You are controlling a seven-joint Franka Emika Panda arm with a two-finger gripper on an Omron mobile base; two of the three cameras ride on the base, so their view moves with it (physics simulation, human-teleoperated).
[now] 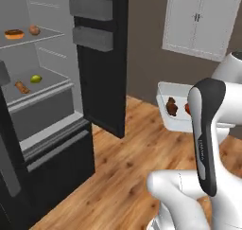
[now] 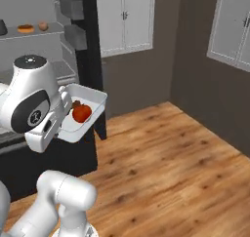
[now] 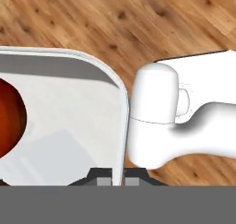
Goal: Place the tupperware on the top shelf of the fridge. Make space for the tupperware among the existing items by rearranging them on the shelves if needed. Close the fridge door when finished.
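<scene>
We are pinching the rim of the tub (image 3: 69, 121) with our gripper (image 3: 118, 176), its two tips closed tight on the thin white wall. We are holding the tub up over the wood floor (image 2: 166, 153), beside the open fridge (image 1: 101, 58). Red-brown food (image 2: 81, 113) is sitting inside it. A donut (image 1: 14, 33) is lying on the top shelf (image 1: 45, 36).
</scene>
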